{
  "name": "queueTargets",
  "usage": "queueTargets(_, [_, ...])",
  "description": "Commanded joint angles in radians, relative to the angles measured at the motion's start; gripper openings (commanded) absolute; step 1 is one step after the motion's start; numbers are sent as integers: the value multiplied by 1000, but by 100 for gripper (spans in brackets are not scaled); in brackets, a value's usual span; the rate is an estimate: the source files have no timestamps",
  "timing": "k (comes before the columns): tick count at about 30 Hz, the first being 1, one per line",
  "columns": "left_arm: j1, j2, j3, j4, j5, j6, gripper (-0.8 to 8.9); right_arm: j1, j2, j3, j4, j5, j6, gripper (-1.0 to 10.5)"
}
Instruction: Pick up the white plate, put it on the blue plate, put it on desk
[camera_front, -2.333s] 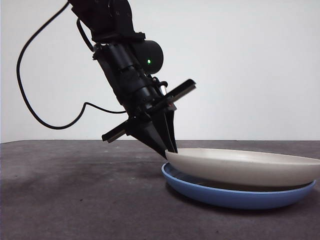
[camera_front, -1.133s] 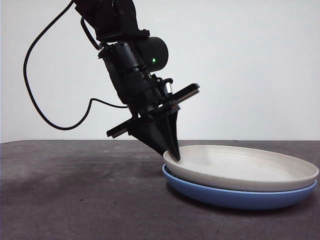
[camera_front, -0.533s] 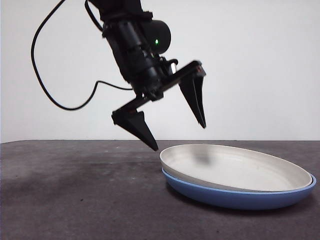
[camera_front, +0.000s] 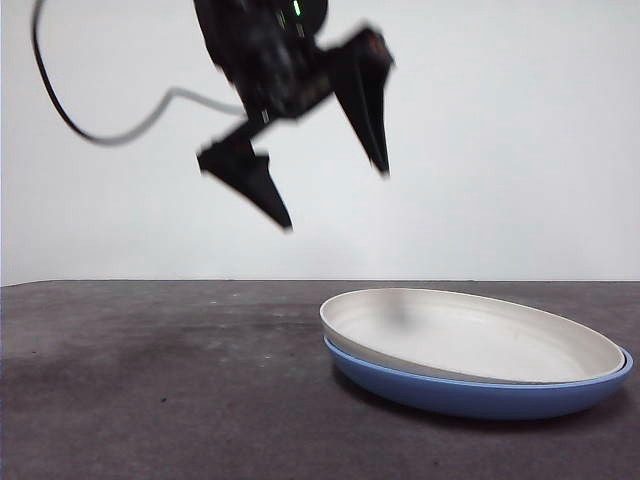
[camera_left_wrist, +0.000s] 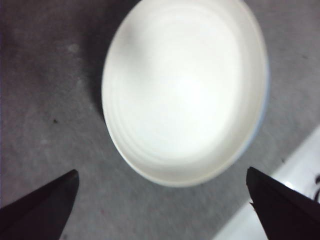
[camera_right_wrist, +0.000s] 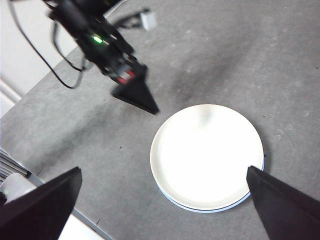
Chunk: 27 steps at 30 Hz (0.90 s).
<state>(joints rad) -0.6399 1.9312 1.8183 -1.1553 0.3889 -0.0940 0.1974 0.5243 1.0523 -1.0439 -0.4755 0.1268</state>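
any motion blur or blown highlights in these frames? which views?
Front view: left gripper smeared by motion blur, plates sharp. Left wrist view: white plate overexposed, surface detail washed out, whole frame soft. Right wrist view: white plate glares too, blue plate just a thin rim, left arm blurred.

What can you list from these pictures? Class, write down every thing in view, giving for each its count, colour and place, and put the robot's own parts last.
white plate: one, off-white, lying in the blue plate, on the right side of the front view.
blue plate: one, glossy blue, flat on the desk under the white plate, with only its rim showing.
desk: one, dark grey, speckled, under both plates.
cable: one, black, hanging from the left arm above the desk.
left gripper: one, black, jaws open, in the air above the desk and to the left of the plates in the front view, holding nothing.
right gripper: one, black, jaws open, high above the plates, holding nothing.
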Motion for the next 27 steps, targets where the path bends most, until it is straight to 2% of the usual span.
queueTargets(1, [-13,-65,35,-38,3,59,630,3,3,18,2,6,-4,545])
queueTargets(9, [-13,-312,33,-221,3,162,630,3,4,18,-3,13,60,545])
queueTargets(14, [-13,-491,-8,-203,3,196,630,3,14,17,-8,32,105,545])
queueTargets(27, [-13,-874,-277,-117,3,248,630,3,84,17,-36,39,151,545])
